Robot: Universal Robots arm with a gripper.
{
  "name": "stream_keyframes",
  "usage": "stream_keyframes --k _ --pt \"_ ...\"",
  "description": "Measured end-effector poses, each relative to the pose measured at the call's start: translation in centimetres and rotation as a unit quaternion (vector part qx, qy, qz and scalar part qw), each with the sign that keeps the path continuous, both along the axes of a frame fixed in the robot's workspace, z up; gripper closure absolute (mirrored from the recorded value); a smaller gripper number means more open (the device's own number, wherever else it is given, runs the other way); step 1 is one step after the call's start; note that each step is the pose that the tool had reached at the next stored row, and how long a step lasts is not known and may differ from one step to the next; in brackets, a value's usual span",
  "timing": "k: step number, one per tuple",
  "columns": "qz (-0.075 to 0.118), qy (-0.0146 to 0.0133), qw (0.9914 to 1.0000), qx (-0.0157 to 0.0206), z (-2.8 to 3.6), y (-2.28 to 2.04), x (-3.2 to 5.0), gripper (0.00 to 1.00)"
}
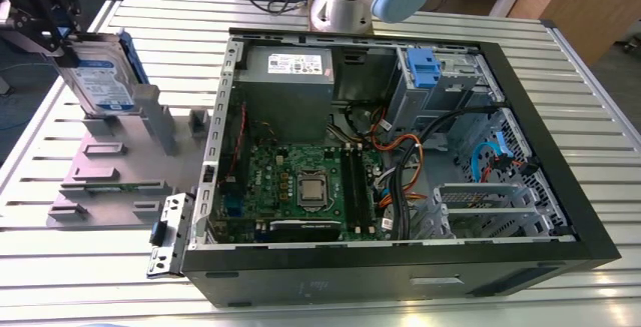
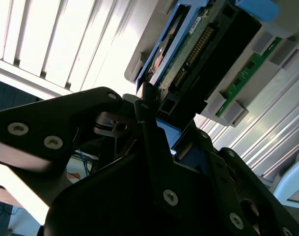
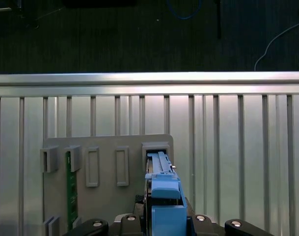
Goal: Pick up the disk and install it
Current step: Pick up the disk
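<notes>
The disk (image 1: 101, 73) is standing nearly upright, slightly tilted, at the exterior view's far left, with its blue-and-white label facing the camera and a blue rail running down its edge. Its upper end is sitting in the gripper (image 1: 58, 40), whose jaws are clamping narrowly on it from both sides. In the second wrist view the dark fingers (image 2: 148, 129) are pressing against the disk (image 2: 198, 51) near its connector end. The lower end of the disk (image 3: 160, 169) is pointing into a slot of the grey holder (image 3: 107, 145) in the first wrist view, and I cannot tell whether it is touching that slot or hanging just above it. The grey holder (image 1: 112, 168) is lying flat on the slatted metal tabletop (image 1: 70, 267), and a green circuit board (image 3: 70, 189) is standing on edge in another of its slots, well apart from the disk. Beside the holder, toward the exterior view's right, an open computer case (image 1: 561, 184) is lying on its side, showing a green motherboard (image 1: 300, 181), a grey power supply (image 1: 290, 68), bundled cables (image 1: 401, 158) and a blue drive bracket (image 1: 425, 68). The arm's base (image 1: 346, 4) is rising behind the case.
</notes>
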State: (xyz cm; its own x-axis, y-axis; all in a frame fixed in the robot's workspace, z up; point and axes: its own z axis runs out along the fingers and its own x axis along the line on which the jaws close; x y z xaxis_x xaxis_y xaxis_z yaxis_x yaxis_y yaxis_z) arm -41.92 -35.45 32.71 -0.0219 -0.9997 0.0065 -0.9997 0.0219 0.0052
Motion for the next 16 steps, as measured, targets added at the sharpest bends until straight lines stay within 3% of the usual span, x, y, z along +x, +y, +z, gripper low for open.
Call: stream_keyframes --k 16 --pt "0.000 0.0000 1.00000 0.0000 0.67 0.00 0.00 0.63"
